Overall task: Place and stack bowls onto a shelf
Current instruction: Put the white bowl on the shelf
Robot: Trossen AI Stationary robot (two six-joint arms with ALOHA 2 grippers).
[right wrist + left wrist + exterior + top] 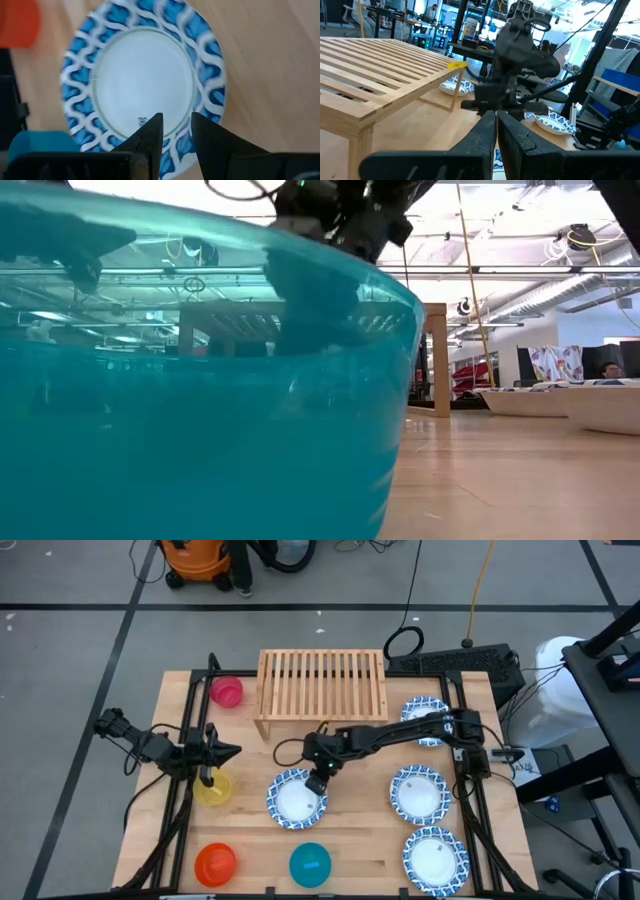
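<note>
From my station I saw the right gripper [318,780] reached out over the table's middle, its 2 fingers [150,132] parted by a narrow gap and pointing down at a slant at the far rim of a blue-patterned bowl [297,799]; I could not tell whether they touched the rim, and they held nothing. That bowl's white centre was bare. The left gripper [233,751] sat at the table's left side, just above the yellow bowl [213,787], its fingers [485,131] pressed together with nothing between them. The shelf [321,686] stood at the far edge with no bowl on its slats. 3 more blue-patterned bowls [420,792] lay in a column on the right side, all apart from one another. The pink bowl [226,692] sat beside the shelf's left end, the orange-red bowl [215,864] and the teal bowl [310,864] along the near edge, each holding nothing that I could see
</note>
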